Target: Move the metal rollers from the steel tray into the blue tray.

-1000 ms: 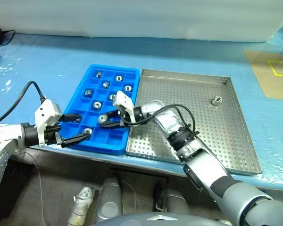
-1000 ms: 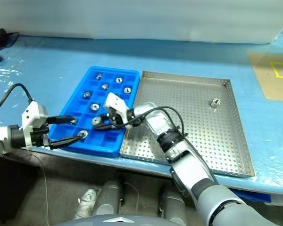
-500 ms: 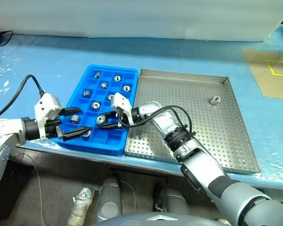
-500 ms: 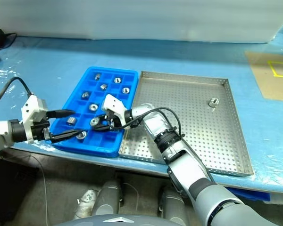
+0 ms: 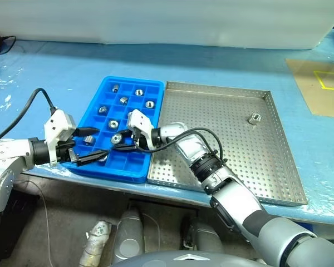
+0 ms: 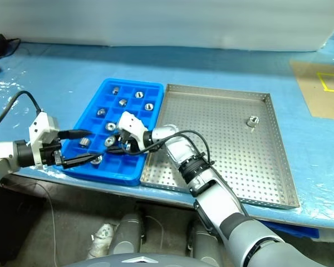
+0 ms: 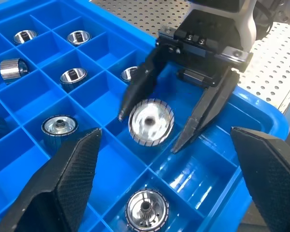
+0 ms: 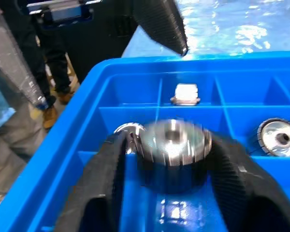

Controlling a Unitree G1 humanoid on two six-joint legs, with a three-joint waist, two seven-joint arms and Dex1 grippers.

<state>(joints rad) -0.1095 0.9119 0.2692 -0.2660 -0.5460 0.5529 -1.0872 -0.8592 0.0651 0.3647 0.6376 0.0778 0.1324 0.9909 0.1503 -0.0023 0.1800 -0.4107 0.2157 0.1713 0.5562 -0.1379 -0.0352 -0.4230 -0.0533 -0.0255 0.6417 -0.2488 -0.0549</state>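
Note:
The blue tray (image 5: 156,83) lies left of the steel tray (image 5: 228,139), their long sides touching. Several metal rollers (image 5: 138,92) sit in the blue tray's compartments, and one roller (image 5: 255,118) lies at the far right of the steel tray. My right gripper (image 5: 118,143) reaches left over the blue tray's near half. Its fingers (image 7: 210,113) are spread, and a roller (image 7: 151,123) sits loose between them above a compartment. My left gripper (image 5: 92,146) hangs open at the tray's near left corner, holding nothing.
Both trays sit close to the table's front edge on a blue cover. A brown board with yellow tape (image 5: 320,83) lies at the far right. A black cable (image 5: 28,108) loops up from my left wrist. A pale wall runs along the back.
My right gripper's fingers have spread apart from the roller that they were shut on. The left gripper stays open in the same place.

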